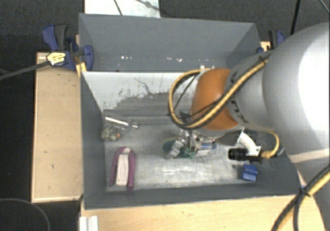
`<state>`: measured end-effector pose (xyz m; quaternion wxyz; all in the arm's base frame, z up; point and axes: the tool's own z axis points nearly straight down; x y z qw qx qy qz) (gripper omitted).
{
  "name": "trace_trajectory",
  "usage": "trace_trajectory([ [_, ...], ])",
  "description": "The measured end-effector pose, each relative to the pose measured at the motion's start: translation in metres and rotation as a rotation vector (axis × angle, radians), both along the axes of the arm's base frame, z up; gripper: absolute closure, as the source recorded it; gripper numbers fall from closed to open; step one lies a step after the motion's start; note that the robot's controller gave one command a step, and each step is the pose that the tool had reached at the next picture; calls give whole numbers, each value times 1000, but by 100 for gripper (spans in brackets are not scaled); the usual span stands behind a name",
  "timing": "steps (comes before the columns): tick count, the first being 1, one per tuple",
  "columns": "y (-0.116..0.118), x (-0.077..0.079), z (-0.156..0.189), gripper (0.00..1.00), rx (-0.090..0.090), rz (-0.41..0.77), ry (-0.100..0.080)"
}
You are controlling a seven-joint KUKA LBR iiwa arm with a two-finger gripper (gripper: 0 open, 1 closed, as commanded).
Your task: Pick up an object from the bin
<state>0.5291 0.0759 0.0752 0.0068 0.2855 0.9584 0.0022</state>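
My gripper [186,145] hangs low in the middle of the bin, under the arm's orange cover. It is right over a small cluster of things on the floor: a dark green rounded piece [170,147] at its left and a light blue and white piece [207,146] at its right. Both lie against the gripper, and I cannot tell whether either is held. A small blue block [249,173] lies to the right near the front wall.
A purple and white packet [122,167] lies at the front left. A clear, silvery item [116,127] sits by the left wall. The arm and its looped cables cover the bin's right rear; bare floor runs along the front.
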Motion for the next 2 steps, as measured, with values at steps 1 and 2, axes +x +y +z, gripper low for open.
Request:
trace_trajectory([
  [1, 0, 2, 34, 100, 1, 3, 9],
  [2, 0, 3, 70, 100, 1, 8, 9],
])
